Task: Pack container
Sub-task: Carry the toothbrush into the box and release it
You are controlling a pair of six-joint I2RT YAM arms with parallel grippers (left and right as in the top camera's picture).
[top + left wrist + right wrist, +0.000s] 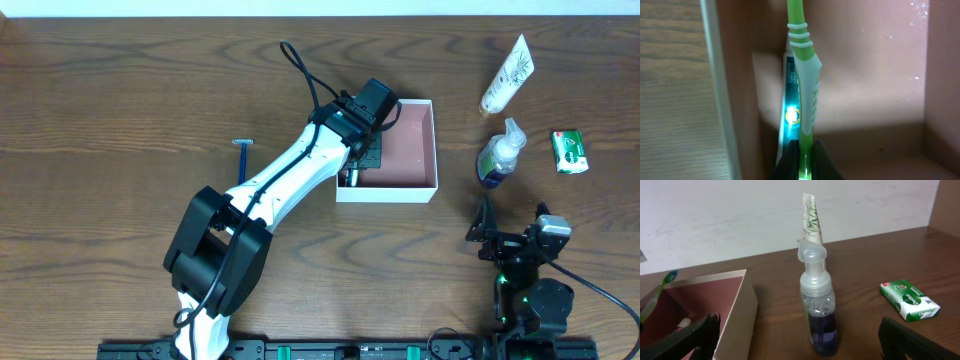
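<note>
The container (436,150), a square white-walled box with a pink-brown floor, sits right of the table's middle. My left gripper (360,150) reaches into its left side. In the left wrist view this gripper (806,160) is shut on the handle of a green toothbrush (807,85), which is held up above the container's floor (870,75) close to the left wall (715,75). A teal-printed item (790,100) lies under the toothbrush against that wall. My right gripper (510,240) stands open with nothing in it, just short of a clear pump bottle (817,315) of purple liquid.
A white tube (507,75) lies at the back right, and the pump bottle (497,155) stands right of the container. A green soap box (570,152) is at the far right. A blue razor (243,160) lies left of the left arm.
</note>
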